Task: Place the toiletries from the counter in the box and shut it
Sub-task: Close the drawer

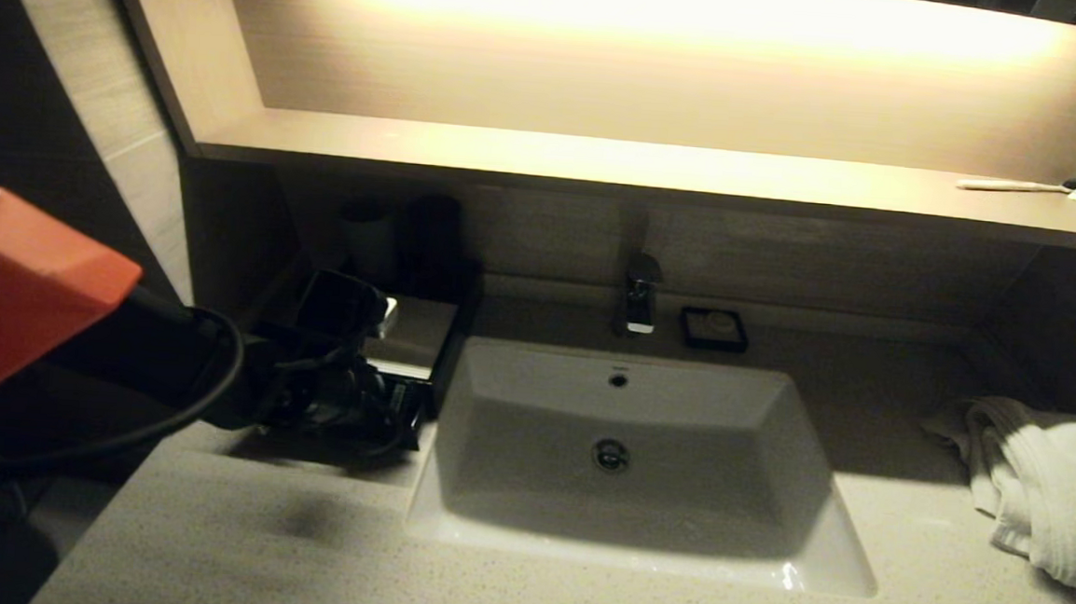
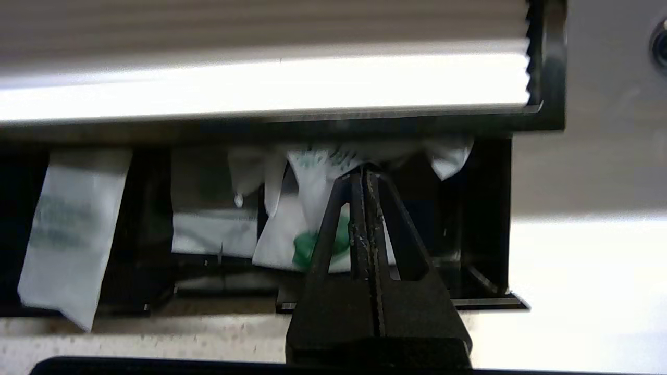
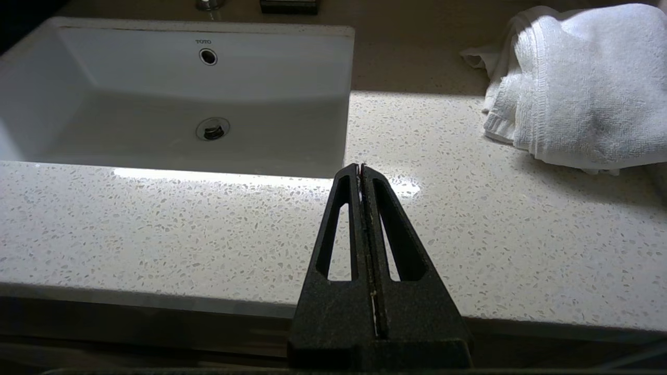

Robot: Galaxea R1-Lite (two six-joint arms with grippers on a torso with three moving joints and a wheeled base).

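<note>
The black box (image 1: 417,330) with its pale top panel (image 2: 260,78) stands on the counter (image 1: 299,549) left of the basin. Its drawer (image 2: 484,245) is pulled out toward me. Inside lie toiletries: a white sachet with a green label (image 2: 305,237), a second white packet (image 2: 213,229) and a third (image 2: 73,234) sticking out over the drawer's front. My left gripper (image 2: 363,169) is shut, its tips over the drawer touching the green-label sachet's top, with nothing seen between the fingers. The right gripper (image 3: 361,166) is shut and empty above the counter's front edge.
A white basin (image 1: 622,447) with a faucet (image 1: 639,294) sits in the middle. A small black soap dish (image 1: 714,329) is behind it. A white towel (image 1: 1050,483) lies at the right. Dark cups (image 1: 402,233) stand behind the box. The lit shelf (image 1: 603,161) holds a toothbrush (image 1: 1012,186).
</note>
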